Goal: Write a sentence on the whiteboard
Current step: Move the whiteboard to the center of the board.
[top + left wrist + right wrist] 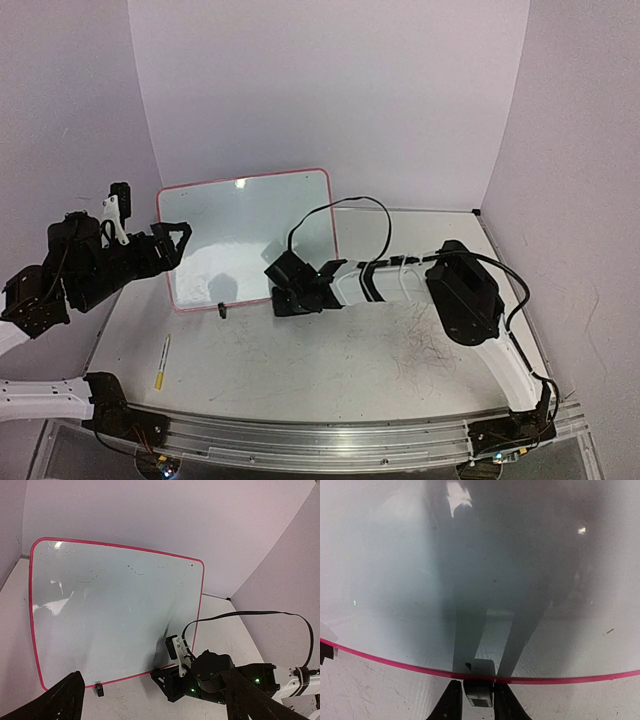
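One pen (162, 362) on table (350, 360), left gripper (180, 245) apart, right gripper (478, 685) clamped on whiteboard (470, 580).

- I see the whiteboard (245, 235) as glossy white with a thin pink-red rim and a few faint dark flecks.
- Its clip (222, 311) is black.
- The table (400, 350) is white, scribbled with grey scratches.
- The pen (163, 361) is pale with a yellow end.
- The left arm (90, 265) and right arm (462, 290) are black with white sections.
- The walls (330, 90) are pale lilac.

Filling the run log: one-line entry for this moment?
left tool open, empty, by whiteboard left edge | right tool at its lower rim, grip unclear | marker on table | nothing legible written
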